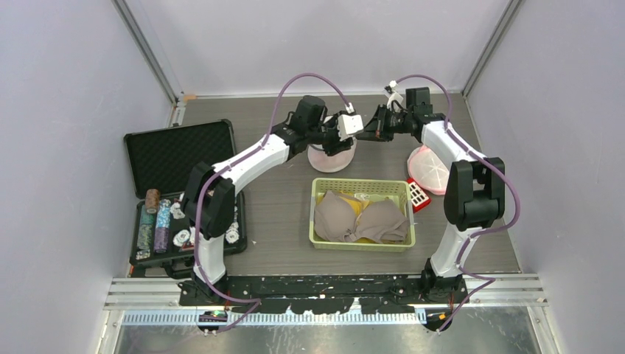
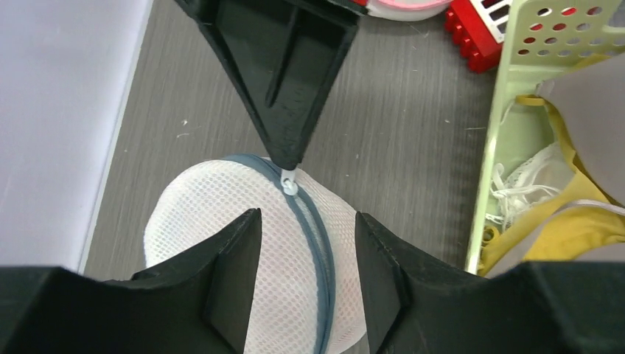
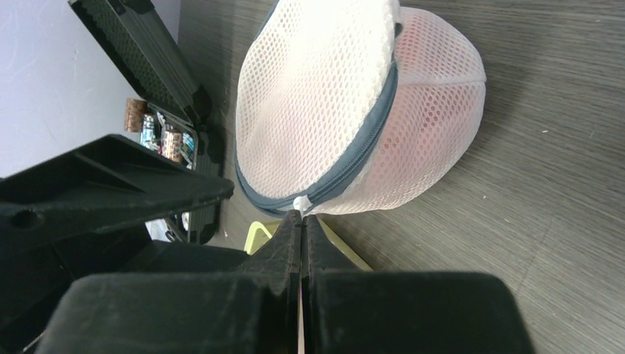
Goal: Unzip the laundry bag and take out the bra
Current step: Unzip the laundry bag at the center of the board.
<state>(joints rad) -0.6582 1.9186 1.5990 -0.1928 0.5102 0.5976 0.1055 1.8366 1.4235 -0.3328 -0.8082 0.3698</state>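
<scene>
The white mesh laundry bag (image 1: 332,156) sits dome-like on the table behind the basket. Its grey zipper (image 2: 315,236) runs over the top and looks closed along the length that shows. Something pink, the bra (image 3: 435,110), shows through the mesh. My right gripper (image 3: 303,215) is shut on the white zipper pull (image 3: 301,203), which also shows in the left wrist view (image 2: 289,184). My left gripper (image 2: 308,217) is open, its fingers (image 2: 236,258) either side of the zipper just above the bag.
A green basket (image 1: 318,184) with beige and yellow bras stands just in front of the bag. A second pink-white mesh bag (image 1: 429,168) and a red block (image 1: 418,195) lie at the right. An open black case (image 1: 177,151) with poker chips is at the left.
</scene>
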